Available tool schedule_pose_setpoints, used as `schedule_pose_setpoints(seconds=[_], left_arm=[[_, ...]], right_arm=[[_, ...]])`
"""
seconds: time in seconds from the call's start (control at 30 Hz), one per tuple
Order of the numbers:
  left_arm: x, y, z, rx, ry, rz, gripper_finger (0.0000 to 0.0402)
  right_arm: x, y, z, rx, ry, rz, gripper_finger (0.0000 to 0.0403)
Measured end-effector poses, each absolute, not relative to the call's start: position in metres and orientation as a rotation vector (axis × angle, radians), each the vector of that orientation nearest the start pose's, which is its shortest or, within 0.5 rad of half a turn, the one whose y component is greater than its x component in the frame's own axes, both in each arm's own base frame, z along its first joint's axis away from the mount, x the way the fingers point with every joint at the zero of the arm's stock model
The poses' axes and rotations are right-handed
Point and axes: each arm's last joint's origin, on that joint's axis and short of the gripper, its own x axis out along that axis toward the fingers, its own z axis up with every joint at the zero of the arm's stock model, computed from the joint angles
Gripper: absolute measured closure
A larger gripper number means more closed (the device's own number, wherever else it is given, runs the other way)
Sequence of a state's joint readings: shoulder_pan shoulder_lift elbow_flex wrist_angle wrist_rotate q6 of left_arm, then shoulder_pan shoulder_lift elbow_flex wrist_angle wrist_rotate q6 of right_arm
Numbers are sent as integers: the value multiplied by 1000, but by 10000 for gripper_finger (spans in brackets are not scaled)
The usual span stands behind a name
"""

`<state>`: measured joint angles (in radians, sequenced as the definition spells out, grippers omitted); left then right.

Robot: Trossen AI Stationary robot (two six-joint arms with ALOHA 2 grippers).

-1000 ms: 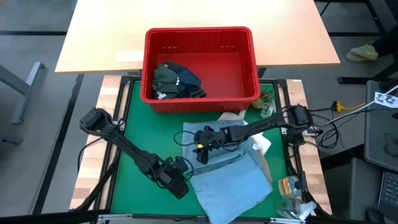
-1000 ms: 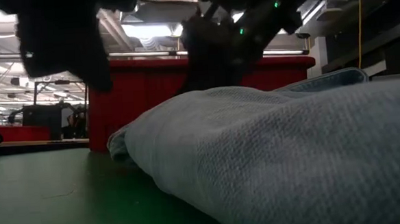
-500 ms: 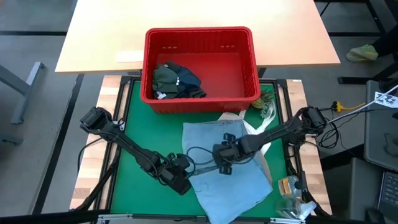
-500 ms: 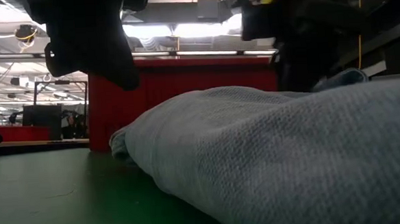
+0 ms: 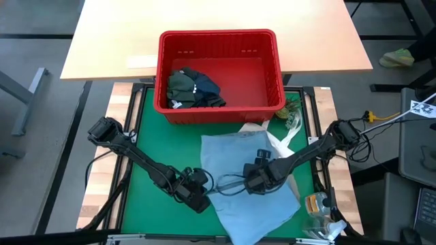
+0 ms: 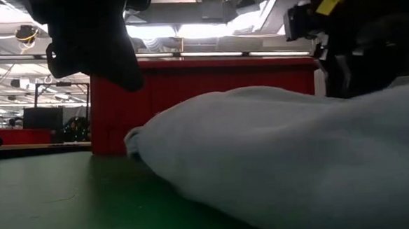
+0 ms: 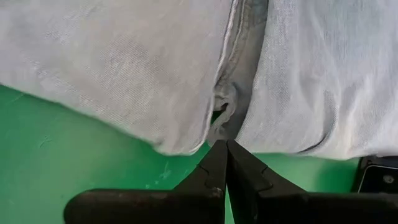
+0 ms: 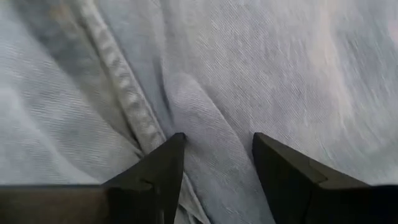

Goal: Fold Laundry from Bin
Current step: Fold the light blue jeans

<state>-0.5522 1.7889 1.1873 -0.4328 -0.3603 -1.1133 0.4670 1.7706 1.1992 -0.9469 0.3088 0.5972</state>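
In the lower centre of the high view, the right end effector (image 5: 253,182) has slid down the light blue jeans (image 5: 255,204) from nearer the bin, its jaws open over a ridged seam. So smoothing is under way. The left end effector (image 5: 197,199) stays closed at the soft denim-like hem. Beyond, on the worktop (image 5: 163,146), the red slotted bin (image 5: 279,68) holds dark crumpled garments (image 5: 194,88).
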Motion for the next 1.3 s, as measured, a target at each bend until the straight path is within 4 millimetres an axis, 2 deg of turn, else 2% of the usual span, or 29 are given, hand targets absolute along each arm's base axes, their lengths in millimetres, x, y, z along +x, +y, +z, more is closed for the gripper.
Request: schedule_pose_setpoints(seconds=[0.3, 0.53, 0.87, 0.97, 1.13, 1.3], left_arm=[[313, -180, 191, -562, 867, 362, 402], [318, -175, 192, -464, 819, 366, 402], [334, -160, 197, -423, 753, 328, 402], [336, -156, 198, -425, 745, 335, 402], [338, -156, 195, -427, 743, 335, 402], [341, -164, 176, -400, 774, 336, 402]], right_arm=[[279, 131, 187, -80, 1414, -333, 210], [279, 130, 190, -73, 1403, -327, 210], [266, 124, 226, -13, 1302, -291, 210], [260, 119, 234, -33, 1284, -333, 210], [254, 116, 230, -33, 1323, -401, 210], [248, 114, 208, 10, 1364, -396, 210]])
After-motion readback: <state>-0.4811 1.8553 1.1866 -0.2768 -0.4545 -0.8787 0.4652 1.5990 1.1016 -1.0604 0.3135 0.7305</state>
